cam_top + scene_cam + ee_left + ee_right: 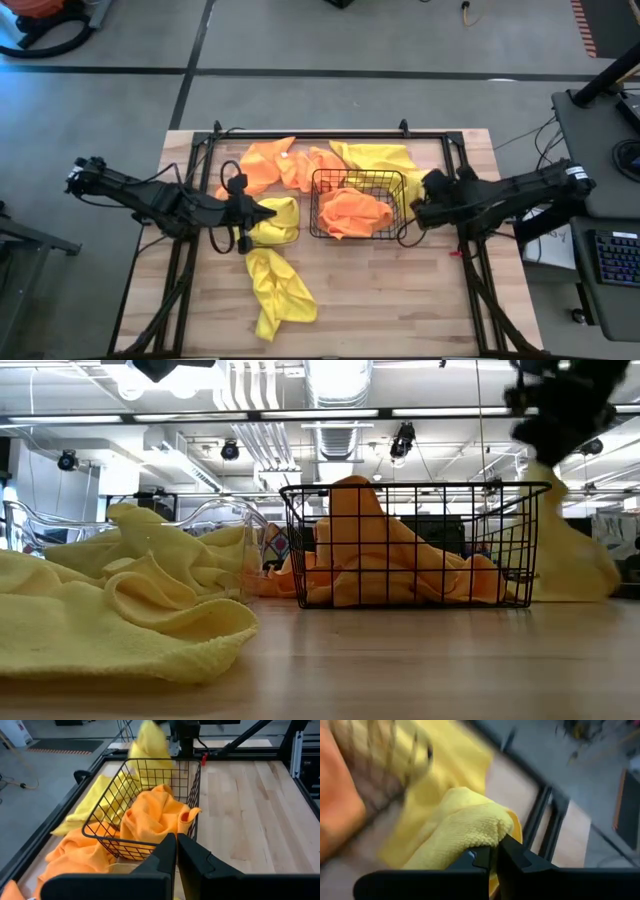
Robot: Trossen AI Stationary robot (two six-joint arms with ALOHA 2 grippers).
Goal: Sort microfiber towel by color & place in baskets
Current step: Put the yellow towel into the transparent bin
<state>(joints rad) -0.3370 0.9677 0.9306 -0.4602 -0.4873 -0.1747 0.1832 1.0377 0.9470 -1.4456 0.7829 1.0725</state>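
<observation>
Two arms were over your wooden table (400,320), one from each side. The left arm reached in from the left edge, the right arm from the right edge.

The black wire basket (357,204) sat near the table's centre with an orange towel (356,212) bunched inside it. In the low view the same orange cloth rose just above the basket's rim.

The clear plastic basket (215,518) sat just left of the wire one. It held a yellow towel (274,221).

Loose cloths, largest first:
- an orange pile (275,165) behind both baskets, along the far edge
- a yellow towel (385,160) behind the wire basket, toward its right
- a crumpled yellow towel (275,290) on bare wood near the front edge, left of centre

Your right gripper (494,854) was just right of the wire basket, fingers clamped on a fold of yellow cloth (470,827). In the low view that cloth hung from it down beside the basket's right wall. You could see it raised behind the basket in the left wrist view too.

Your left gripper (177,851) was just left of the wire basket, over the clear one, fingers pressed together with nothing between them. It pointed at the wire basket's near wall.
</observation>
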